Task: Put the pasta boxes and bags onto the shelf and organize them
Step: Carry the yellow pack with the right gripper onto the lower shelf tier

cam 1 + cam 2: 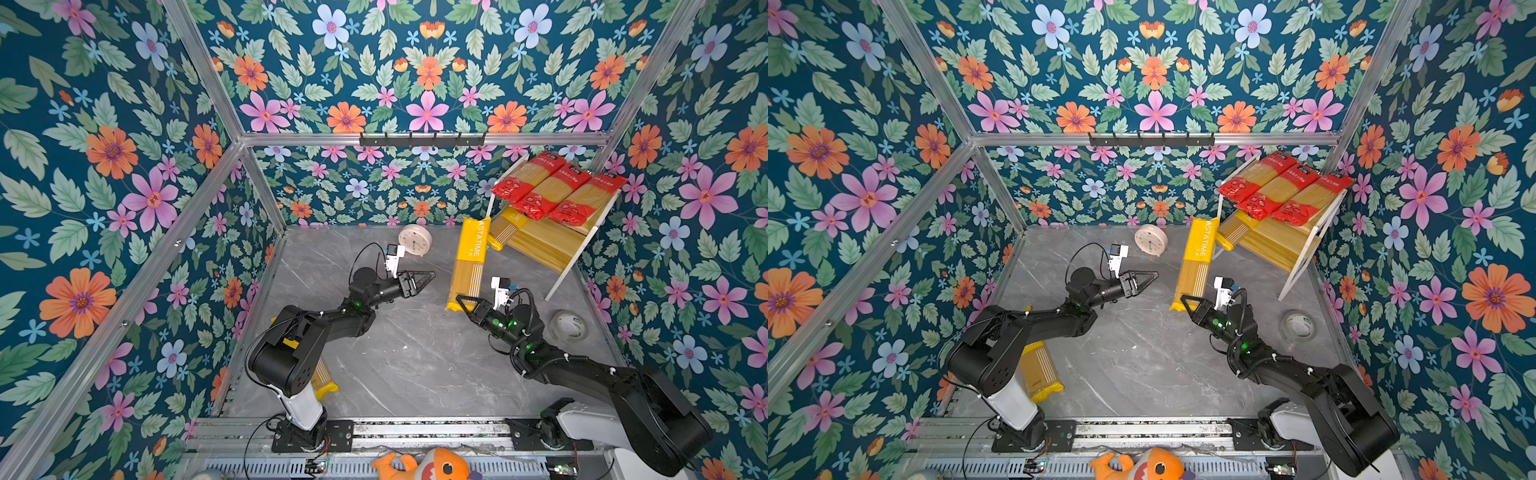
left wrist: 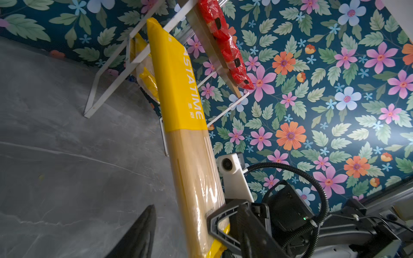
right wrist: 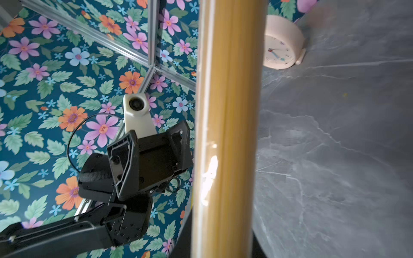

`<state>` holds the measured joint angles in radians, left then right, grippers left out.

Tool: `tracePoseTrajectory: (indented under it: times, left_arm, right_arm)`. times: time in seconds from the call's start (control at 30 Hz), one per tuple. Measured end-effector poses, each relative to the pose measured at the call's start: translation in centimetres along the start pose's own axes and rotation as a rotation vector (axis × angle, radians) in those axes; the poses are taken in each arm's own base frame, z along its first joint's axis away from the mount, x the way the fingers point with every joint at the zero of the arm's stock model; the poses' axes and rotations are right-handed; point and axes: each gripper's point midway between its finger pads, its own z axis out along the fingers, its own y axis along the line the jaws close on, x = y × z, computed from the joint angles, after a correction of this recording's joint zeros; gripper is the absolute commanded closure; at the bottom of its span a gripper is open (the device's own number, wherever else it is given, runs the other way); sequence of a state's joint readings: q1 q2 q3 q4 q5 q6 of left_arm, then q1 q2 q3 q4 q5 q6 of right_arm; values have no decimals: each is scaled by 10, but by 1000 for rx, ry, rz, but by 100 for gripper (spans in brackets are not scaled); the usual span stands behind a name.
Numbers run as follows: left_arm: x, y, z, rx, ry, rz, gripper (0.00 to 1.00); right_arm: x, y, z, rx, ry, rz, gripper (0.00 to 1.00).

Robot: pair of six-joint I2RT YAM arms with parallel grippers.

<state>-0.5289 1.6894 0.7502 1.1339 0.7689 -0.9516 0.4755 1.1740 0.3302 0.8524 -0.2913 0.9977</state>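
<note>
In both top views my right gripper [image 1: 460, 300] [image 1: 1185, 300] is shut on the near end of a yellow PASTATIME packet [image 1: 469, 262] [image 1: 1196, 257] [image 2: 185, 111] [image 3: 225, 134], lifted at a slant. Its far end is close beside the shelf's [image 1: 540, 245] [image 1: 1277, 247] white frame [image 2: 107, 73]. Three red packets [image 1: 557, 187] [image 1: 1283, 191] lie on the top board, and a yellow one [image 1: 505, 226] on the lower. My left gripper [image 1: 428, 280] [image 1: 1152, 277] [image 3: 152, 152] hangs open and empty left of the held packet. Another yellow packet [image 1: 324, 378] [image 1: 1040, 370] lies partly under the left arm.
A cream clock [image 1: 414, 240] [image 3: 282, 44] lies near the back wall. A clear tape roll [image 1: 567, 326] sits by the right wall. A black hook rail [image 1: 422, 139] is on the back frame. An orange plush toy [image 1: 428, 465] lies beyond the front rail.
</note>
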Motion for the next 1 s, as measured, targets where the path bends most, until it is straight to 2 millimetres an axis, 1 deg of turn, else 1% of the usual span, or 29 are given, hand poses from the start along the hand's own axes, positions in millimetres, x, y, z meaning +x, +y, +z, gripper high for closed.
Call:
tracePoseTrajectory:
  times: [0.1, 0.17, 0.23, 0.3, 0.4, 0.5, 0.67, 0.77, 0.9, 1.0]
  left_arm:
    - [9, 2, -6, -18, 17, 7, 39]
    - [15, 7, -11, -38, 23, 1, 39]
    - [22, 12, -15, -56, 28, -10, 39]
    - [26, 16, -17, -66, 33, -17, 39]
    - [27, 18, -18, -75, 31, -18, 39]
    - [27, 18, -18, -76, 28, -12, 39]
    - [26, 19, -18, -82, 24, -5, 39]
    - [27, 19, -19, -85, 24, -4, 39]
    - [28, 20, -19, -90, 25, -6, 39]
    - [28, 21, -19, -91, 24, -6, 39]
  right_arm:
    - [-16, 3, -11, 29, -35, -11, 100]
    - [-31, 1, -19, 56, -73, -21, 100]
    - [-47, -6, -28, 100, -122, -19, 100]
    - [-59, -13, -35, 145, -156, -10, 100]
    - [-71, -22, -42, 198, -182, 5, 100]
    - [-83, -28, -44, 234, -187, 11, 100]
    - [-112, -44, -46, 284, -231, 29, 100]
    - [-133, -47, -46, 296, -261, 24, 100]
    - [-156, -48, -45, 287, -278, 15, 100]
    - [-170, -62, -42, 318, -283, 38, 100]
